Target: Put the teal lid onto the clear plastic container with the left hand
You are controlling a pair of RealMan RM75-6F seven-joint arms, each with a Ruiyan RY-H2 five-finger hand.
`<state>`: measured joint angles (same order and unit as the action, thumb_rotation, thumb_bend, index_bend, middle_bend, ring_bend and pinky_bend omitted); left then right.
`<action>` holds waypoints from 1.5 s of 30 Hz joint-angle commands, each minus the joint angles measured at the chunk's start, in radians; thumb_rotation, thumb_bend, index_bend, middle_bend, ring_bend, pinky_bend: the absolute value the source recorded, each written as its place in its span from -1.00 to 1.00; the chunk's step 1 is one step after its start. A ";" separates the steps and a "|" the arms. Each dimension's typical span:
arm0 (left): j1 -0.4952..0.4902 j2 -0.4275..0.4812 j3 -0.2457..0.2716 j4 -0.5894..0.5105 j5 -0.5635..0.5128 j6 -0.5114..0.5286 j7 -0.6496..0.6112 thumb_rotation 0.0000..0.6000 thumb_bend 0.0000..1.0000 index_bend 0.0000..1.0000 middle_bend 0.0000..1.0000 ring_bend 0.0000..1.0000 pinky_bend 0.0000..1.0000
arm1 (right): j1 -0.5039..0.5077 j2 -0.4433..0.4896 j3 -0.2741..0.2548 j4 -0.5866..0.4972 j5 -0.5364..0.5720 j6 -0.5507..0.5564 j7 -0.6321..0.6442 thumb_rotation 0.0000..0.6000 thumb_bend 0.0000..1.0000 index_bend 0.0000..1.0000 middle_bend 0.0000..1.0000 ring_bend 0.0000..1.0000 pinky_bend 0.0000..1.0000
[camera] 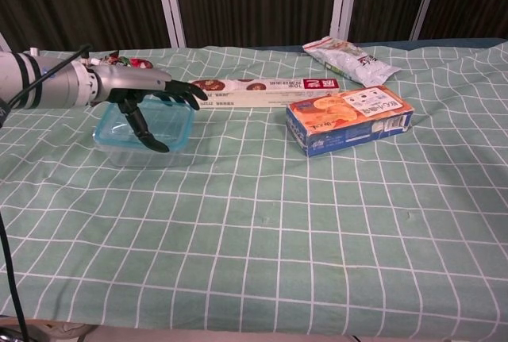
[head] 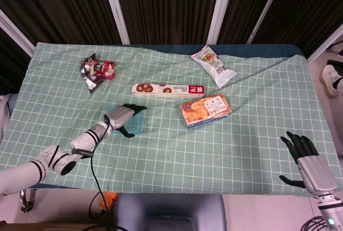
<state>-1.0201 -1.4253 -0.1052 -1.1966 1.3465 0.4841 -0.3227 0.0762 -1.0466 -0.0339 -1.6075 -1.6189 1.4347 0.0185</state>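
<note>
The teal lid (camera: 119,128) lies flat on the clear plastic container (camera: 139,156) at the table's left-middle; in the head view the lid (head: 139,123) shows as a teal edge under the hand. My left hand (camera: 147,92) (head: 121,116) reaches over it from the left. Its fingers stretch across the lid's far edge and the thumb comes down on the near edge, still gripping the lid. My right hand (head: 307,160) hovers open with fingers spread at the table's near right corner, seen in the head view only.
An orange-and-blue cookie box (camera: 349,118) lies right of the container. A long white biscuit box (camera: 266,86) with a red end lies just behind it. A white snack bag (head: 213,66) sits at the back right, and a dark red wrapper (head: 96,71) at the back left.
</note>
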 commanded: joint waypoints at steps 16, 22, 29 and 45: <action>0.000 -0.003 0.003 0.016 -0.005 -0.014 -0.010 1.00 -0.42 -1.00 -0.51 0.28 0.29 | -0.001 0.001 -0.001 0.000 -0.002 0.003 0.001 1.00 -0.63 -1.00 -1.00 -1.00 -1.00; -0.005 -0.004 -0.001 0.010 -0.015 -0.020 0.004 1.00 -0.42 -1.00 -0.51 0.28 0.29 | -0.001 0.002 -0.001 0.000 -0.003 0.006 0.004 1.00 -0.63 -1.00 -1.00 -1.00 -1.00; -0.012 -0.002 -0.003 -0.002 -0.040 -0.034 0.036 1.00 -0.41 -1.00 -0.49 0.29 0.30 | -0.003 0.003 -0.002 0.002 -0.006 0.010 0.010 1.00 -0.63 -1.00 -1.00 -1.00 -1.00; -0.020 0.004 -0.009 -0.024 -0.104 -0.047 0.108 1.00 -0.41 -1.00 -0.49 0.28 0.28 | -0.004 0.006 -0.004 0.002 -0.012 0.015 0.016 1.00 -0.63 -1.00 -1.00 -1.00 -1.00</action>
<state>-1.0394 -1.4203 -0.1146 -1.2210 1.2442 0.4387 -0.2156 0.0724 -1.0411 -0.0379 -1.6055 -1.6306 1.4494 0.0343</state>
